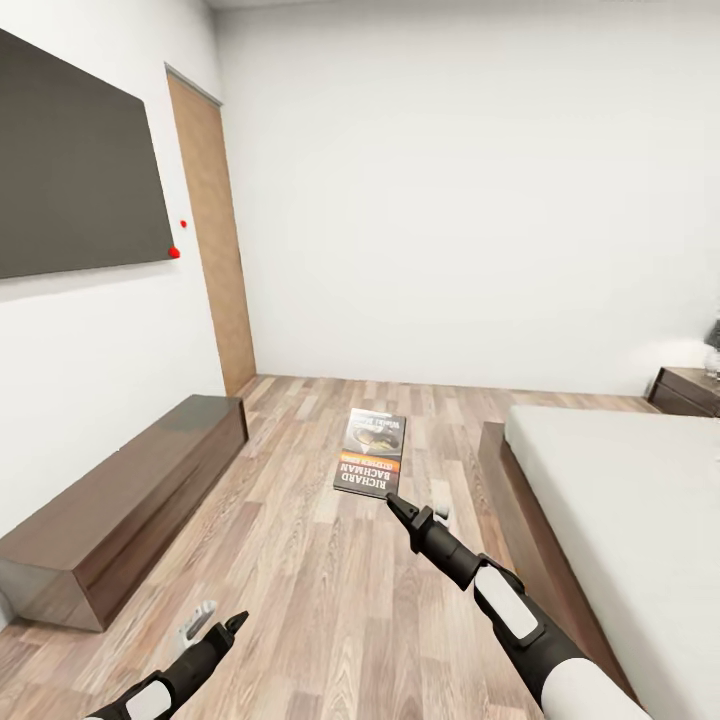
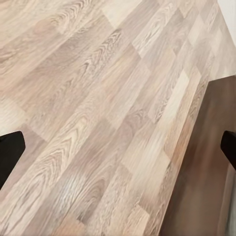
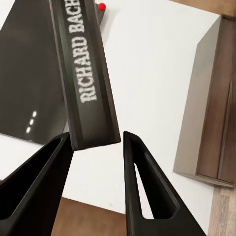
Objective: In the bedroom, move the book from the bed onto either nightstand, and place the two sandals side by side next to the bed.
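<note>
Holding: the right gripper (image 1: 392,499) has the book (image 1: 371,452) by its lower edge, out over the floor (image 1: 300,560) and just off the foot of the bed (image 1: 620,500).
Right jaws: clenched on the book; in the right wrist view the two fingers (image 3: 49,172) sit either side of its spine (image 3: 86,73) (lettering "RICHARD BACH" legible).
Book cover: dark, orange band, title upside down in the head view.
Left gripper (image 1: 236,622): well above the floor; jaws released, with the tips well apart in the left wrist view and nothing between them.
Desk (image 1: 120,500): long dark-brown one along the left wall, under a dark wall panel (image 1: 70,160).
Nightstand (image 1: 685,390): far right, beyond the bed.
Door (image 1: 215,230): wooden, in the far left corner.
</note>
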